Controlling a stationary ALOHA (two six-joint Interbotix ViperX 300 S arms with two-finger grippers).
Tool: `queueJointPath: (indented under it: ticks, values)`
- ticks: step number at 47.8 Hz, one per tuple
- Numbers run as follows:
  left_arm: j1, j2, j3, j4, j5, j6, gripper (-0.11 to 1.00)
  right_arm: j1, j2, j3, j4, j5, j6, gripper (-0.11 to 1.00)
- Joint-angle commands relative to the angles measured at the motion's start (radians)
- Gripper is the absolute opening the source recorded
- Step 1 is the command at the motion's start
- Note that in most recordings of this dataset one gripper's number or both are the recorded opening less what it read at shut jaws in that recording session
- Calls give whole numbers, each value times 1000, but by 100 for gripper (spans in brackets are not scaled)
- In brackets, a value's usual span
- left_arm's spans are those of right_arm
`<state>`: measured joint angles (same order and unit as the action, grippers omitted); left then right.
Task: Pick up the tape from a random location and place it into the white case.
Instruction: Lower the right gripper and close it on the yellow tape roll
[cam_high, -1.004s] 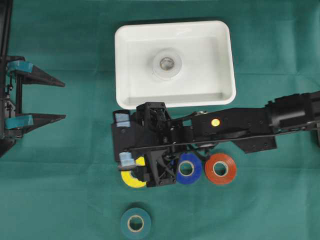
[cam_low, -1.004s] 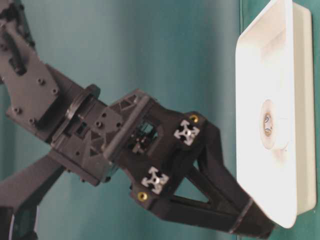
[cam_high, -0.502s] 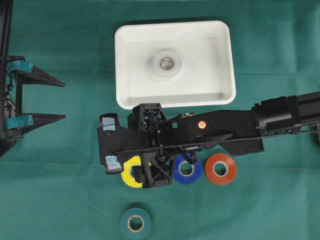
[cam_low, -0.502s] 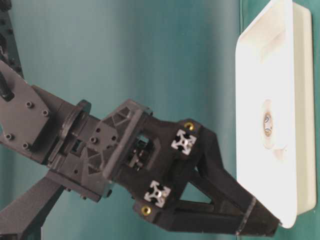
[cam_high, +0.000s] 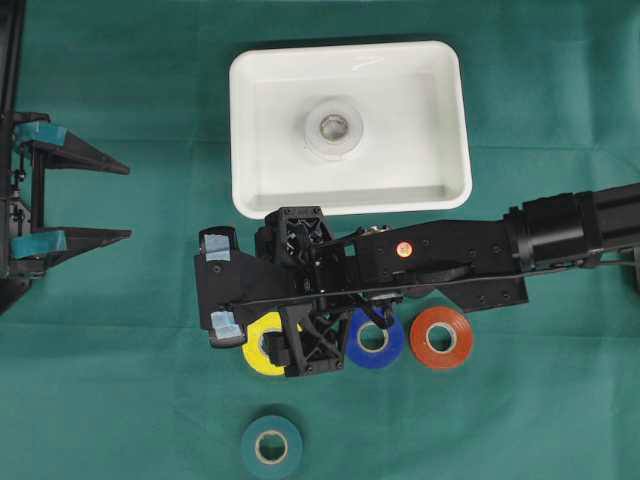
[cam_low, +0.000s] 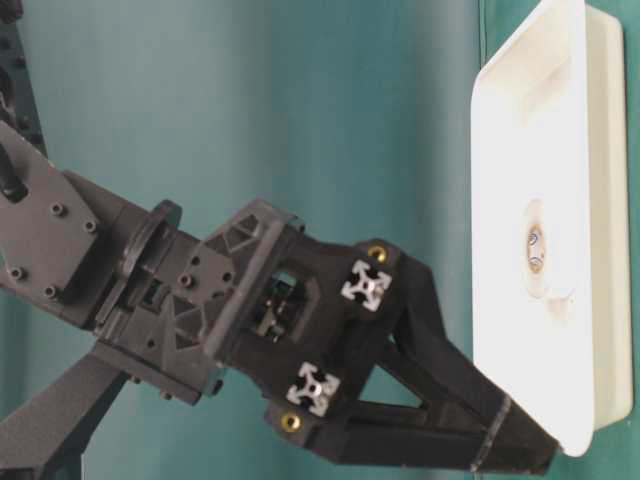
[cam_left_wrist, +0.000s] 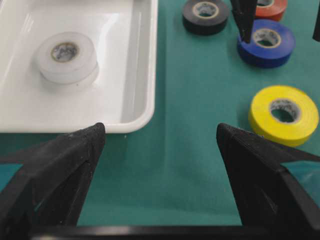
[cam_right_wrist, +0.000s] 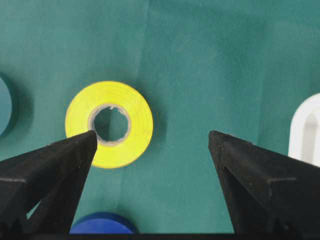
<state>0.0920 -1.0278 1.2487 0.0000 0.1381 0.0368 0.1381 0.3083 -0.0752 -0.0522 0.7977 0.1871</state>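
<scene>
a: below the white case (cam_high: 452, 120), where does the tape lie from the right gripper (cam_right_wrist: 150, 150)?

b: off to one side. in the right wrist view the yellow tape (cam_right_wrist: 109, 123) sits flat on the green cloth (cam_high: 560, 400), and only one finger (cam_right_wrist: 50, 165) overlaps its edge; the gap between the fingers is mostly bare cloth. the jaws stand wide apart and hold nothing.

a: so it is not straddled yet?

b: not by my reading. the roll would need to come to the middle of that gap, so i'd guess the claw must shift toward the yellow roll before it goes down.

a: does it have a long axis to line up with?

b: no, it is a ring lying flat, hole upward. any angle across it should serve.

a: which arm is nearer?

b: the right, plainly. the left gripper (cam_high: 75, 200) hangs at the far left edge in the overhead view, well apart, also spread open and empty.

a: and the room around it?

b: tight on one side: the blue tape (cam_high: 375, 338) lies near the yellow, with the red tape (cam_high: 441, 337) beyond it. a teal tape (cam_high: 271, 446) lies further toward the near edge, apart. the case already holds a white tape (cam_high: 333, 127) in its middle.
</scene>
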Motion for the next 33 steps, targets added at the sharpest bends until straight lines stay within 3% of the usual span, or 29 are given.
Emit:
queueJointPath:
  ticks: [1, 33]
  values:
    - [2, 9, -12, -2, -6, -2, 94, 5, -18, -25, 3, -5, 3, 91]
    - [2, 9, -12, -2, -6, -2, 94, 9, 18, -20, 3, -9, 5, 91]
